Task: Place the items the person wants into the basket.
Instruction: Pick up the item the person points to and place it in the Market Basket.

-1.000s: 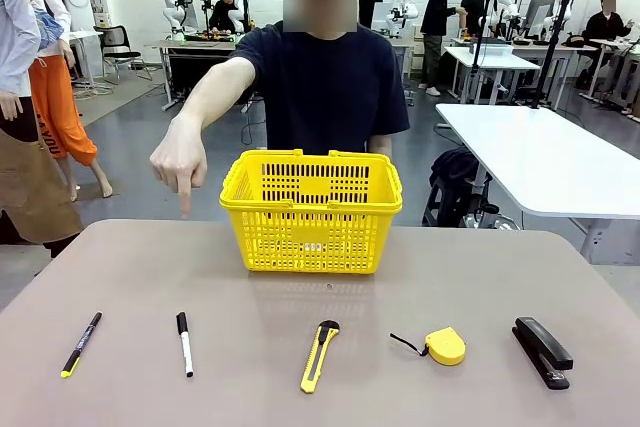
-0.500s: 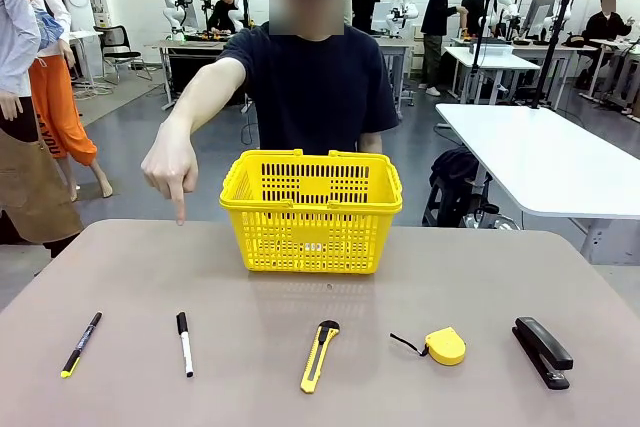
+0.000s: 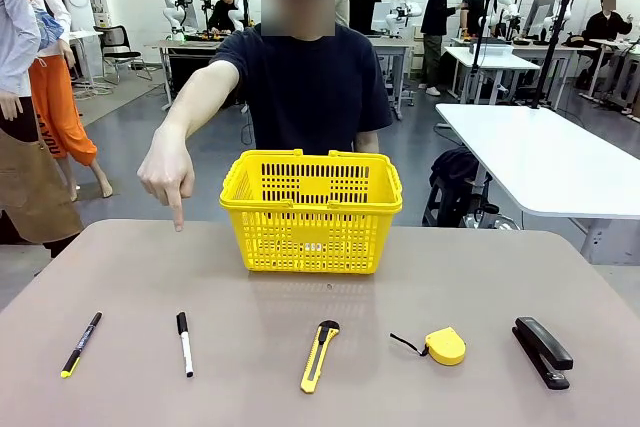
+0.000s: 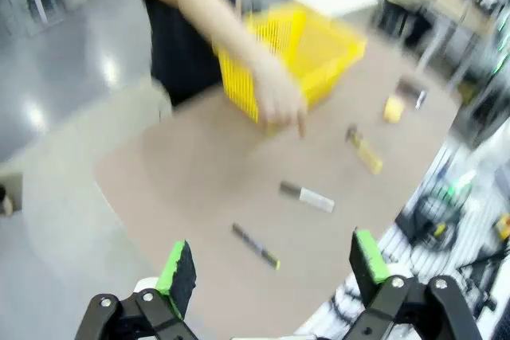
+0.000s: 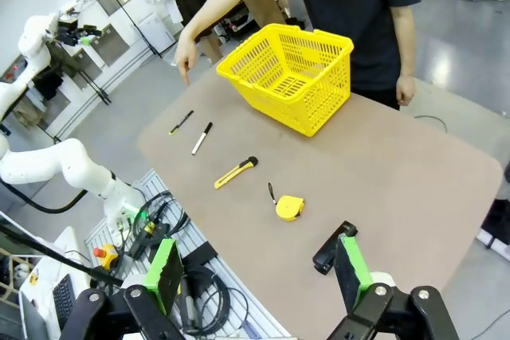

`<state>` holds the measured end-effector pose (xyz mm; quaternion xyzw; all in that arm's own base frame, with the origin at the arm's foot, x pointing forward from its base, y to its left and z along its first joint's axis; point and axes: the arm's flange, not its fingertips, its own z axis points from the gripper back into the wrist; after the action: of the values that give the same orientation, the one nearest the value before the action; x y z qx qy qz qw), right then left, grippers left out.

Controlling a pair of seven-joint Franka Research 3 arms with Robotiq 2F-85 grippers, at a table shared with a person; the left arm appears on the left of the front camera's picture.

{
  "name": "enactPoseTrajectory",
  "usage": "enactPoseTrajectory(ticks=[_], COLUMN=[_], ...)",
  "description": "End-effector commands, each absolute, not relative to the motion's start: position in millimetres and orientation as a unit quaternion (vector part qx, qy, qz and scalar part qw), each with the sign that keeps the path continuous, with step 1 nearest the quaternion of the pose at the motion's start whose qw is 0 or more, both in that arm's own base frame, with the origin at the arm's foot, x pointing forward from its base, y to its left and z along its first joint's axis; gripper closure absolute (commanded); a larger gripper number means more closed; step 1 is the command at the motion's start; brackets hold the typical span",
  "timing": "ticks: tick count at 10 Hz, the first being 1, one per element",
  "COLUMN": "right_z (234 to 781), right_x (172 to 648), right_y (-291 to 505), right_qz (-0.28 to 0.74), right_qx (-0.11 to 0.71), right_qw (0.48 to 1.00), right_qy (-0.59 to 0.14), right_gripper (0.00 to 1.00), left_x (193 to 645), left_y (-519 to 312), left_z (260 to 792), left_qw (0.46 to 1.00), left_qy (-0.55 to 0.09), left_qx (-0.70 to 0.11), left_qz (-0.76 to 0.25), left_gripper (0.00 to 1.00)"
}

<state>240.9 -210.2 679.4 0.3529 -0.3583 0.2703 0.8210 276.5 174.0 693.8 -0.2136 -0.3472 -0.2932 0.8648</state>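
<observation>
Front view: the pointed-at marker (image 3: 185, 344) is laid near-to-far, nearer the left gripper (image 4: 272, 264) than the right gripper (image 5: 259, 272); all fingers (image 4: 177, 267) are spread.

Left to right before the basket (image 3: 311, 237) lie pen (image 3: 81, 344), marker (image 3: 185, 344), knife (image 3: 320, 355), tape measure (image 3: 445, 346), stapler (image 3: 542, 351)

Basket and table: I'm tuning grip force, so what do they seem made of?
The basket looks like moulded plastic, glossy yellow: uniform colour, lattice holes, thick rim. The table seems a matte brownish laminate, smooth with no grain or glare; its core cannot be told.
</observation>
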Motion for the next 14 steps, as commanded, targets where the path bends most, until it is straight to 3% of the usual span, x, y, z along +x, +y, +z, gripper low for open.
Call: enactPoseTrajectory(ticks=[1,3,5,9,11,14], right_z=[682.6,682.6,682.6,682.6,682.6,682.6], right_x=[241.7,241.7,241.7,241.7,241.7,241.7], right_y=[-211.4,-211.4,-211.4,-211.4,-211.4,-211.4], right_qz=[0.278,0.278,0.278,0.278,0.278,0.278], right_qx=[0.360,0.360,0.360,0.360,0.360,0.360], right_qw=[0.813,0.813,0.813,0.813,0.813,0.813], right_qy=[-0.364,-0.364,-0.364,-0.364,-0.364,-0.364], right_gripper=[0.00,0.00,0.00,0.00,0.00,0.00], left_x=[275.5,281.0,268.6,267.8,281.2,302.6], left_y=[103.5,36.4,-37.4,-122.3,-138.7,-151.4], left_z=[689.3,670.0,629.2,539.4,525.3,516.2], left_qw=[0.894,0.922,0.952,0.982,0.992,0.996], left_qy=[-0.237,-0.113,-0.059,-0.080,-0.067,-0.044], left_qx=[-0.136,-0.085,-0.008,0.053,0.026,-0.017], left_qz=[-0.356,-0.360,-0.300,-0.163,-0.099,-0.081], left_gripper=[0.00,0.00,0.00,0.00,0.00,0.00])
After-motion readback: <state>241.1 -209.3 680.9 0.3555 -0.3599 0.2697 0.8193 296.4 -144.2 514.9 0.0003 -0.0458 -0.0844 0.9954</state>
